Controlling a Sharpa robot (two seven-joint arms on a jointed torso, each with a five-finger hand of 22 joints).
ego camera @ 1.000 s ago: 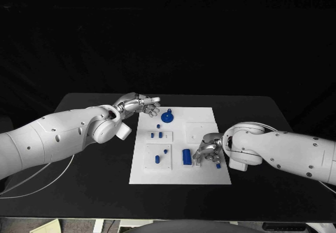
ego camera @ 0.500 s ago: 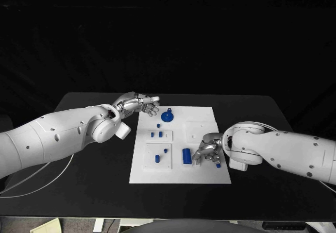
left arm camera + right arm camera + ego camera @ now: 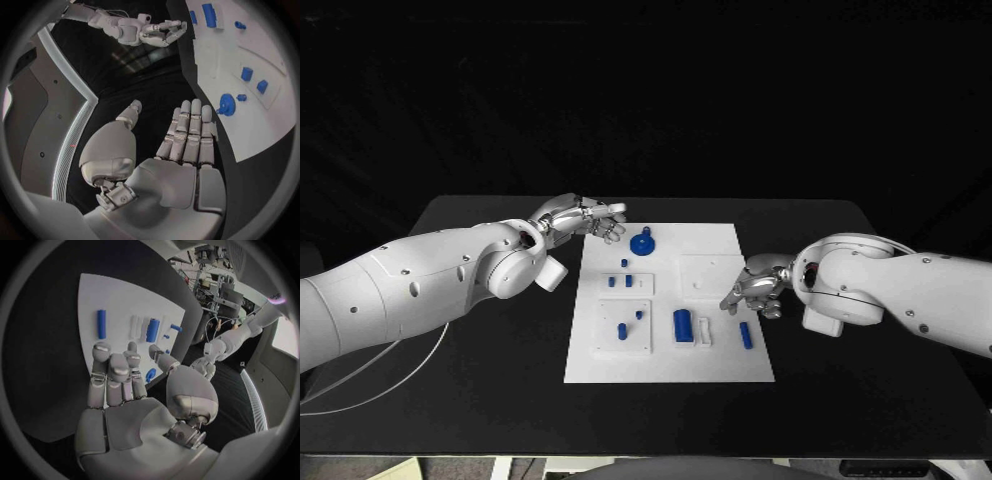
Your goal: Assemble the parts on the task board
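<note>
The white task board (image 3: 718,245) lies mid-table with several blue parts on it. A round blue part (image 3: 643,241) sits near its far left corner, a thick blue cylinder (image 3: 684,324) stands toward the near side, and a slim blue rod (image 3: 746,334) lies by the right edge. My left hand (image 3: 584,217) hovers beside the far left corner with its fingers straight and nothing in it, as the left wrist view shows (image 3: 169,150). My right hand (image 3: 759,285) hangs over the board's right edge, above the rod, empty with fingers partly curled.
Small blue pegs (image 3: 626,264) stand in the raised white blocks on the board's left half. A white piece (image 3: 705,331) lies beside the cylinder. Black table (image 3: 488,350) surrounds the board on all sides.
My right hand has pulled back from the near right part of the board toward the right edge, uncovering the slim blue rod. The left hand has barely moved.
</note>
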